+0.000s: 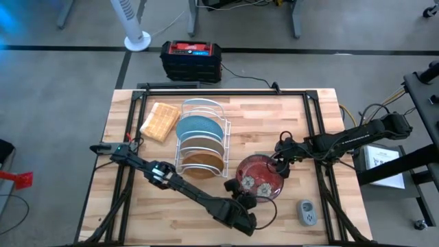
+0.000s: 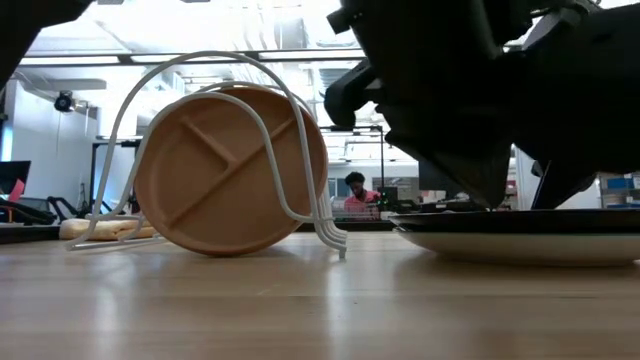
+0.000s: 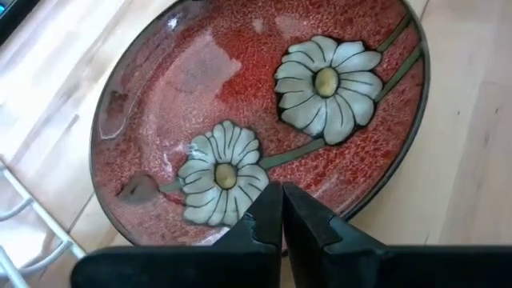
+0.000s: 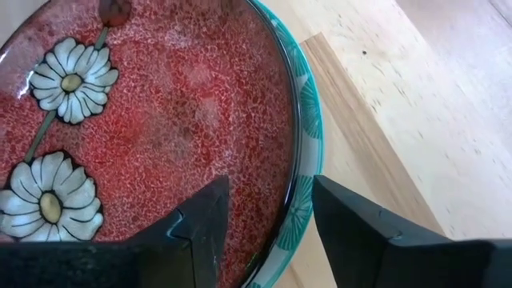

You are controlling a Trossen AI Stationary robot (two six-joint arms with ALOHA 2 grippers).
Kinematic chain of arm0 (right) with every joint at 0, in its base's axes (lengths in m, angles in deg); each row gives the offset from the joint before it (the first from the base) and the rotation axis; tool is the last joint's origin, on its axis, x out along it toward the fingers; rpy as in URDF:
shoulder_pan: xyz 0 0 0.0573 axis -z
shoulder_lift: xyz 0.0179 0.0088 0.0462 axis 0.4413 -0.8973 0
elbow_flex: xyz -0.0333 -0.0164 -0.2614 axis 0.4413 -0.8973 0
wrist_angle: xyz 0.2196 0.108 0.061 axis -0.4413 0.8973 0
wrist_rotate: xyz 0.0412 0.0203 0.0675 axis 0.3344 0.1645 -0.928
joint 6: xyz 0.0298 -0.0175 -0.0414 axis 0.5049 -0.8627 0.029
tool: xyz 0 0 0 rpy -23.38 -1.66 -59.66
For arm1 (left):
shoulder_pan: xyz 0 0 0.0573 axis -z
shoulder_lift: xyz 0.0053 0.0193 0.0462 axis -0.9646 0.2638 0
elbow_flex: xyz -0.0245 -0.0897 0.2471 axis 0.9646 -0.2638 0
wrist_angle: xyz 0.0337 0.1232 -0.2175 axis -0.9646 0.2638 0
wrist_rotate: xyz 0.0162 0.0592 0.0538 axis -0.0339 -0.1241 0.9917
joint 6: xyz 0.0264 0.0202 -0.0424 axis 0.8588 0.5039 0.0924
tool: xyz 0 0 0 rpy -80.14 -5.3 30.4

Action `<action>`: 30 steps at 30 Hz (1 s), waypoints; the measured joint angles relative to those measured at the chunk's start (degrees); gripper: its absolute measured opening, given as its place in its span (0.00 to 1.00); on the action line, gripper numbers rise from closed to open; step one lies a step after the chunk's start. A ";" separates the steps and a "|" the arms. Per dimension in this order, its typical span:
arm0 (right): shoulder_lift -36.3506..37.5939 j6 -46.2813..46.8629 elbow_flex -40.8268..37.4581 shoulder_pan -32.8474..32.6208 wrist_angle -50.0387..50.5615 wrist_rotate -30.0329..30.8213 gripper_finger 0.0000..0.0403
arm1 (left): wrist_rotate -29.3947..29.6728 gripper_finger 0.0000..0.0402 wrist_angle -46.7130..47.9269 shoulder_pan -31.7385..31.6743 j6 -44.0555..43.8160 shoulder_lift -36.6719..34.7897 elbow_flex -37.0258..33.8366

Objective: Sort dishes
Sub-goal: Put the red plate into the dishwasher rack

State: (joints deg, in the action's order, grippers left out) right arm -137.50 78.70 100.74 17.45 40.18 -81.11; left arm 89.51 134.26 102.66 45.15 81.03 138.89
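The right tool (image 4: pixel 264 228) straddles, jaws parted, the rim of the red plate (image 4: pixel 160 120) stacked on a teal plate (image 4: pixel 308 112) on the surface (image 4: pixel 416 96); glazed, likely slippery and breakable, best pinched at the rim.

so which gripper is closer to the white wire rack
Left. The left gripper, fingers shut, sits at the red flowered plate's near-left rim, on the side toward the white wire rack. The right gripper, open, is at the plate's far-right rim, farther from the rack.
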 joint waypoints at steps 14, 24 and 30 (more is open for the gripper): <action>0.02 0.91 -2.49 0.01 -4.04 0.18 0.41 | -0.16 0.00 -0.38 -0.86 -2.44 2.30 0.01; 0.03 2.03 -6.15 0.01 -12.34 -0.37 0.36 | -0.36 0.00 -1.08 -1.65 -2.49 2.70 -0.17; 0.07 1.31 -6.54 0.05 -13.87 0.33 0.25 | 0.02 0.00 -1.22 -1.83 -2.49 2.84 -0.37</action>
State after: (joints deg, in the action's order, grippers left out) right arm -137.44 80.00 94.20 17.50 26.31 -80.78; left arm 89.53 133.04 100.83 42.67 83.86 138.52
